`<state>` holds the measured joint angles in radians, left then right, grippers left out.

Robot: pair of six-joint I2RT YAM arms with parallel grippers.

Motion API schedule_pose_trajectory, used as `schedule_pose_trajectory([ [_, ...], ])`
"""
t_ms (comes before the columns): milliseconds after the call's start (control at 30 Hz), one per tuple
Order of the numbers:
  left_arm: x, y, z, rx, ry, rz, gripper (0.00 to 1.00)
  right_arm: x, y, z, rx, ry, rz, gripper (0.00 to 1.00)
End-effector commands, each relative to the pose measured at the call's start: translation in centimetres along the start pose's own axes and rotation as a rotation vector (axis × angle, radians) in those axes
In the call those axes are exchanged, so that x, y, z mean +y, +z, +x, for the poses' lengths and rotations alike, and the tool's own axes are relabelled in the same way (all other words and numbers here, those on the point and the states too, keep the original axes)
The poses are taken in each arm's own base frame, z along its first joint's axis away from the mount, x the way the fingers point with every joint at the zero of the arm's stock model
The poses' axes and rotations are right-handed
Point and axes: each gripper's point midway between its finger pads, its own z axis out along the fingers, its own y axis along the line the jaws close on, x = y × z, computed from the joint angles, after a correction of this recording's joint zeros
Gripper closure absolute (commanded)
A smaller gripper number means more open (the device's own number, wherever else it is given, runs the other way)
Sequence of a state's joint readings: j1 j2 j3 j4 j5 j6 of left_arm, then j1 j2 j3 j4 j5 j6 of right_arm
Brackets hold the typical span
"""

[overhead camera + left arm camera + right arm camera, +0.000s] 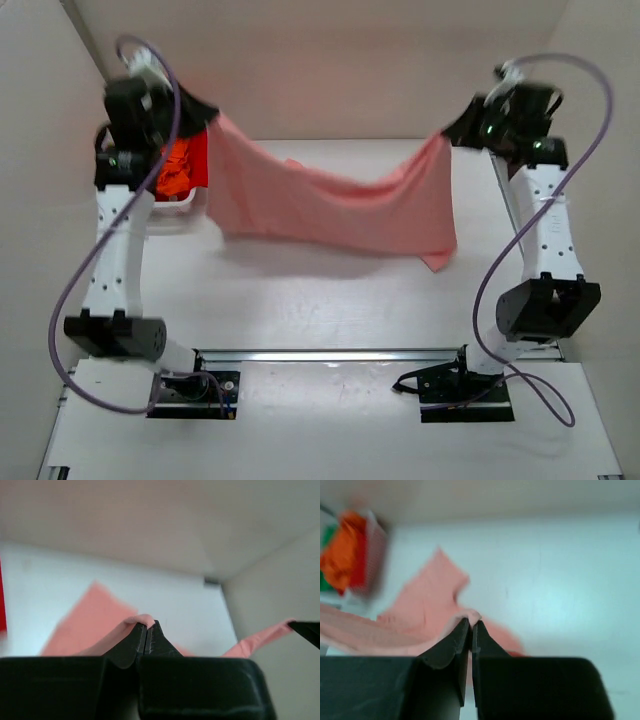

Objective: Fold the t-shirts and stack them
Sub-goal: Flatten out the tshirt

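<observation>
**A:** Where is the salmon-pink t-shirt (pixel 330 205)?

**B:** It is strung in the air between the two arms, over the far half of the tabletop (pixel 330 300). It sags in the middle like a hammock, with its top edge dipping from each side toward the centre.

**A:** What does the left end effector (pixel 207 112) have?

**B:** It is pinched tight on the shirt's upper left corner. In the left wrist view the two fingers meet with no gap, and a small fold of pink cloth pokes out at their tips.

**A:** And the right end effector (pixel 450 132)?

**B:** It is the same: clamped narrow on the upper right corner, with a nub of pink fabric squeezed between the fingertips in its own wrist view. Both are raised well above the tabletop.

**A:** Does the cloth reach the surface?

**B:** The lowest point is a corner hanging below the right grip. From above it seems to hang just over its shadow, but I can't tell whether it touches.

**A:** Where are the other shirts?

**B:** They are bunched in the white tray (pixel 170 208) at the far left, behind the left arm. The orange shirt (pixel 173 172) is crumpled beside the red shirt (pixel 197 158). The green shirt (pixel 325 536) shows only as a blurred patch in the right wrist view.
</observation>
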<state>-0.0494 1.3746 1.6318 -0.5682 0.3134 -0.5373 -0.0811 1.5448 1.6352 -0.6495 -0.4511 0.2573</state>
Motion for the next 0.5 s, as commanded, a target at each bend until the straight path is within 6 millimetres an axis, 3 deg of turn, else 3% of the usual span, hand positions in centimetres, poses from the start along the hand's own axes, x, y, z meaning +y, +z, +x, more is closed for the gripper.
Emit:
schedule_pose_trajectory([
  [0,-9.6,-7.7,-13.6,-0.377,0.202,0.152,1.00,6.9,-8.7,-12.2,-0.343,-0.172,-0.119,1.00],
  [33,-10.5,-8.6,-14.4,-0.409,0.197,0.188,1.00,7.3,-9.6,-12.7,-0.364,-0.189,-0.126,1.00],
  [67,-10.9,-9.1,-13.7,-0.385,0.161,0.230,1.00,7.7,-11.0,-12.6,-0.381,-0.193,-0.140,1.00],
  [100,-11.5,-9.7,-13.8,-0.395,0.161,0.279,1.00,7.1,-10.7,-12.0,-0.372,-0.182,-0.149,1.00],
  [167,-11.8,-11.1,-12.9,-0.400,0.167,0.287,1.00,7.7,-13.3,-10.9,-0.410,-0.199,-0.150,1.00],
  [200,-11.9,-11.6,-12.8,-0.406,0.170,0.281,1.00,6.8,-13.2,-9.9,-0.394,-0.181,-0.143,1.00],
  [300,-13.7,-16.4,-13.2,-0.492,0.207,0.294,1.00,7.7,-16.2,-7.6,-0.410,-0.213,-0.147,1.00],
  [333,-14.0,-16.8,-13.2,-0.497,0.206,0.294,0.99,7.7,-16.0,-6.6,-0.387,-0.217,-0.149,1.00],
  [467,-16.5,-21.7,-14.0,-0.578,0.213,0.343,0.98,10.5,-20.2,-5.9,-0.457,-0.267,-0.158,1.00],
])
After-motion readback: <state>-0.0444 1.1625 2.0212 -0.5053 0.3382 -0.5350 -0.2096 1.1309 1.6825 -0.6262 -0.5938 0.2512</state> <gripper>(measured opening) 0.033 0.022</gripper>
